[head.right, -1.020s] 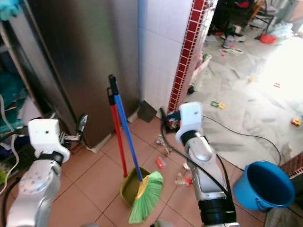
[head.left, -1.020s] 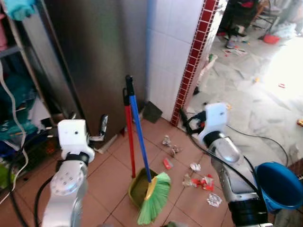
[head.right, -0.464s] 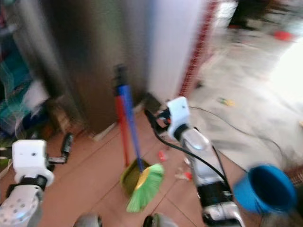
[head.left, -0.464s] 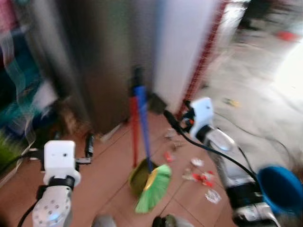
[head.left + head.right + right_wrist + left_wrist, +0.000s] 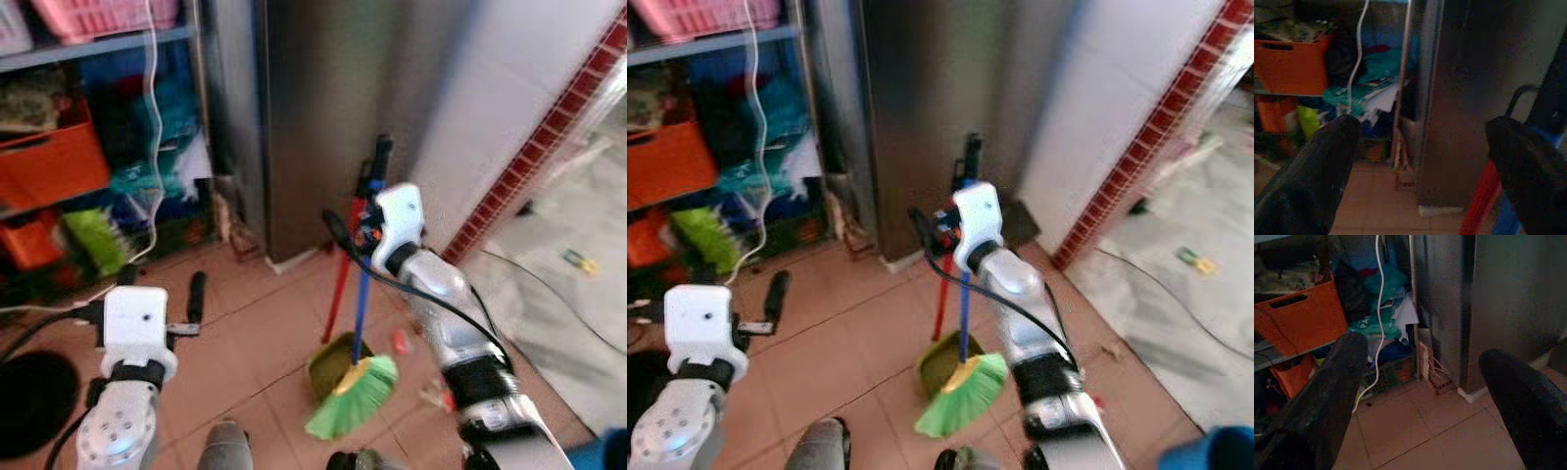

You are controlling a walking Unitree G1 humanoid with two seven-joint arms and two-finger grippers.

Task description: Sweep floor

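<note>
Two handles: broom (image 5: 360, 323) w/ blue stick + green bristles, dustpan (image 5: 331, 364) olive w/ red stick; both lean vs. dark steel fridge (image 5: 333, 98) at centre, heads on tile floor (image 5: 255, 333).
Right gripper (image 5: 1420, 161): raised in front of the sticks' upper part, fingers spread wide, holding nothing; blue + red sticks show just beside one finger in wrist view.
Left gripper (image 5: 1420, 396): low on left, near side, over bare tiles, fingers wide apart, nothing held.
Shelf (image 5: 98, 44): far left, w/ orange bin (image 5: 49, 166), pink basket, white cord hanging.
Wall (image 5: 509, 108): white tile w/ red brick edge, right of fridge.
Litter (image 5: 401, 341): small red scrap on tiles just right of broom head.
</note>
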